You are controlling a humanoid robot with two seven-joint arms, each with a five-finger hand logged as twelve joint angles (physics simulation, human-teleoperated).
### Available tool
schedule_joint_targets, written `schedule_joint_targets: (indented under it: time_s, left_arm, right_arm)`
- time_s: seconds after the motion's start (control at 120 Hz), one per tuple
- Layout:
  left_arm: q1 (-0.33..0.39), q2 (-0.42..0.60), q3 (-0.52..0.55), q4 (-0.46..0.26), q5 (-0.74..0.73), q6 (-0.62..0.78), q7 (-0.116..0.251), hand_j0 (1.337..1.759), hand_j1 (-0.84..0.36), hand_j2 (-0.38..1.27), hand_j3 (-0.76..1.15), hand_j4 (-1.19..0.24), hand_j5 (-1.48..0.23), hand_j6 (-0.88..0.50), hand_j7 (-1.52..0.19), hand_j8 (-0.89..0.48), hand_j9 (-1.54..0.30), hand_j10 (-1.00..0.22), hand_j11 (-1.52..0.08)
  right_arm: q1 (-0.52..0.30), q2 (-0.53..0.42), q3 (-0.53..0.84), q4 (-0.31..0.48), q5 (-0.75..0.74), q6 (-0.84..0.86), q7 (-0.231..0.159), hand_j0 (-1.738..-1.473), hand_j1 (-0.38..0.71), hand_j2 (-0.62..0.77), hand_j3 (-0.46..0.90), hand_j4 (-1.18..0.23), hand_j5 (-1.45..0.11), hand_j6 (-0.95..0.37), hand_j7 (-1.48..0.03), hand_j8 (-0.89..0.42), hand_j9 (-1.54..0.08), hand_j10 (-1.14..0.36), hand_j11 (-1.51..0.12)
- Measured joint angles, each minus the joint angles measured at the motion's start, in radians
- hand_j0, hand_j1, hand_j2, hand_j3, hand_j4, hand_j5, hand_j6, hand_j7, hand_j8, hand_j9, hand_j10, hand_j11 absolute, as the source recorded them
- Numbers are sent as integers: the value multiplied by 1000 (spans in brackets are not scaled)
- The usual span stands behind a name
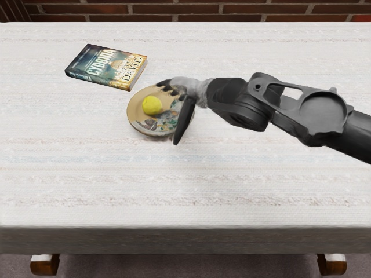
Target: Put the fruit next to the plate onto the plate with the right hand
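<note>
A small yellow fruit (152, 105) lies on the patterned plate (139, 120), left of the plate's middle. My right hand (177, 104) hovers over the plate's right half, just right of the fruit, with its fingers spread and holding nothing. The thumb points down past the plate's near right rim. The right arm (290, 110) reaches in from the picture's right edge. The hand covers part of the plate's right side.
A book (106, 66) lies flat on the white table (185, 191), just up and left of the plate. A brick wall runs along the far edge of the table.
</note>
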Motion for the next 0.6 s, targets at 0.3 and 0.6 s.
schedule_joint_targets:
  time_s: [0.3, 0.6]
  left_arm:
    - [0, 0, 0, 0, 0, 0, 0, 1658, 325, 4, 0, -21, -27, -21, -27, -21, -26, -21, -26]
    - [0, 0, 0, 0, 1, -1, 0, 1658, 325, 4, 0, -21, -27, -21, -27, -21, -27, -21, -27]
  right_arm:
    - [-66, -503, 112, 55, 415, 535, 0, -1658, -341, 4, 0, -10, -12, -6, -11, -5, -12, -9, -12]
    - [-121, -726, 110, 46, 601, 601, 0, -1658, -348, 1, 0, -3, -3, -3, -3, -2, -3, -3, -3]
